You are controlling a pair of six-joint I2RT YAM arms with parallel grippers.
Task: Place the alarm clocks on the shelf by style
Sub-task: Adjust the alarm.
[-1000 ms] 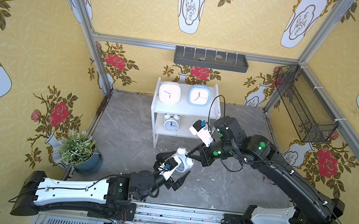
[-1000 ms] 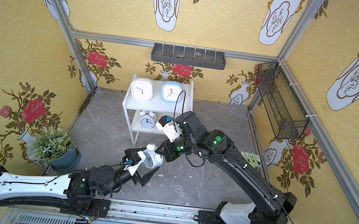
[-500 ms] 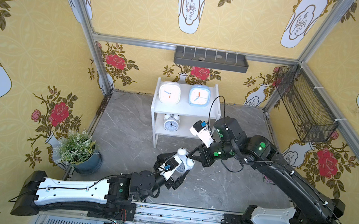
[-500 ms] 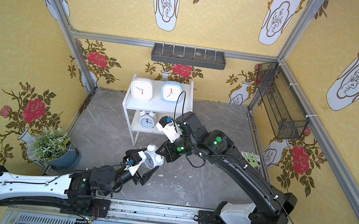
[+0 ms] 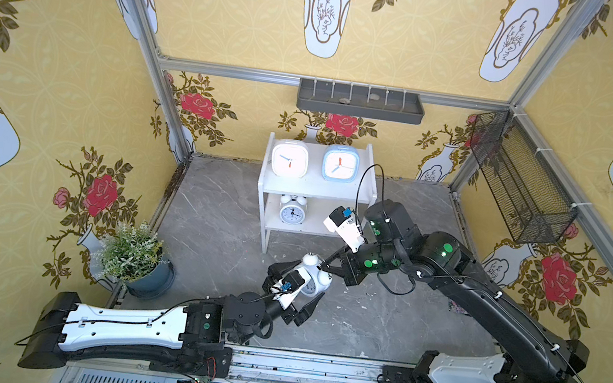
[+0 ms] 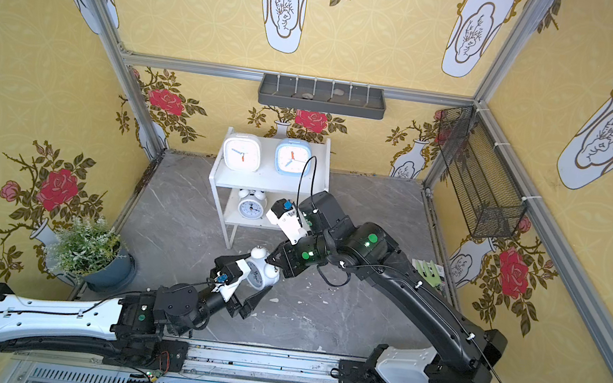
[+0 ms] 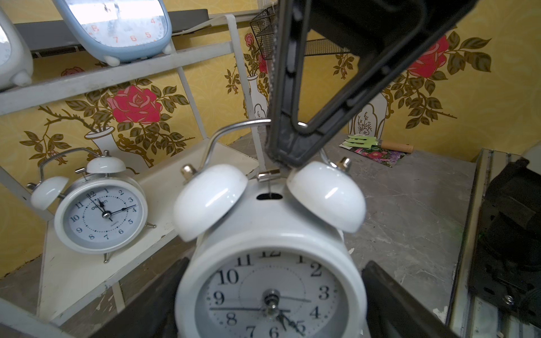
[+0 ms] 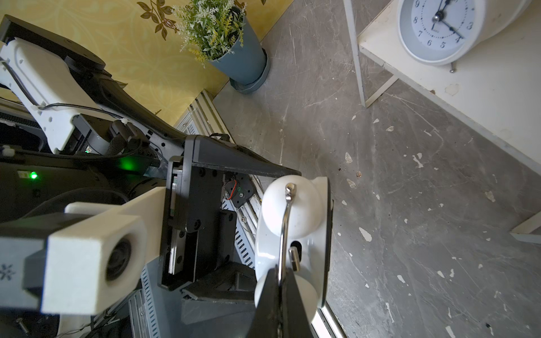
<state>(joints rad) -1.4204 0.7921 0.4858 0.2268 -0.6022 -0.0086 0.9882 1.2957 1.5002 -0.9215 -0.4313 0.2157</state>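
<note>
Two pincers stood at one twin-bell clock in a top view, just before the front edge of the shelf. Left wrist: the left pincer gaped astride its body. Right wrist: the right pincer gripped its wire handle, nearer the lower tier's free end.

Square clock sat left of second square clock on shelf top tier, twin-bell clock on lower tier, second twin-bell clock before shelf, potted plant far left.

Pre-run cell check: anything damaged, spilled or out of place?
White flakes litter the grey marble floor by the white two-tier shelf, whose lower board is chipped. A green garden fork lies loose by the yellow wall.
</note>
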